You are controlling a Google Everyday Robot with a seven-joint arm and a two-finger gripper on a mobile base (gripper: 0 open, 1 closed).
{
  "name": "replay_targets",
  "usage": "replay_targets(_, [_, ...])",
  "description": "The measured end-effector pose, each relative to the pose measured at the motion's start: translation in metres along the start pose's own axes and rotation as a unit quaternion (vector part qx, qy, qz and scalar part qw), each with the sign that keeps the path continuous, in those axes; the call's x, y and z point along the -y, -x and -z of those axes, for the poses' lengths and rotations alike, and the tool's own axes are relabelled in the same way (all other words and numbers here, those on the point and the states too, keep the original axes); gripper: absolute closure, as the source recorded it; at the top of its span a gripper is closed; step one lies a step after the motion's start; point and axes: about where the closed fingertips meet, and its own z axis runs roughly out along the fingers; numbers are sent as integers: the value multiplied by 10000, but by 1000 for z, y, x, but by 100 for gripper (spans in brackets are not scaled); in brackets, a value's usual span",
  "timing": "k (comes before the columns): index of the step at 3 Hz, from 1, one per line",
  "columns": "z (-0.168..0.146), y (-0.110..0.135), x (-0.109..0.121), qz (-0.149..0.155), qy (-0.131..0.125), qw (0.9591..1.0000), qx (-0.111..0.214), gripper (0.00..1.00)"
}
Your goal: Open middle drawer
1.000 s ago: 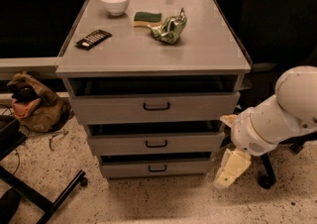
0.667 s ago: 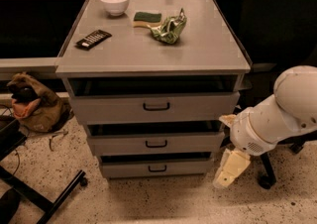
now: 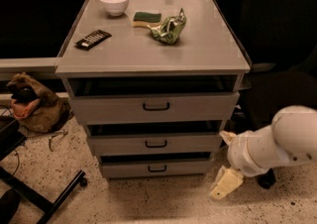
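The grey cabinet has three drawers stacked. The middle drawer is a shallow grey front with a small black loop handle at its centre, and a dark gap shows above it. The taller top drawer is above it and the narrower bottom drawer below. My gripper is low at the cabinet's right front corner, to the right of the middle and bottom drawers and well away from the handle. Its cream fingers are spread apart and hold nothing.
On the cabinet top lie a white bowl, a sponge, a green crumpled bag and a black remote. A brown bag sits on the floor at left. A black chair base is at lower left.
My arm and gripper have sunk a little lower beside the cabinet's right corner. The drawers have not moved.
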Motion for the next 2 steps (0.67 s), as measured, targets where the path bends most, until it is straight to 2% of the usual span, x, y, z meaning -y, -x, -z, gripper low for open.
replay_targets(1, [-42, -18, -3, -39, -258, 9995, 197, 0])
replay_targets(2, [-85, -13, 18, 70, -449, 9968, 660, 0])
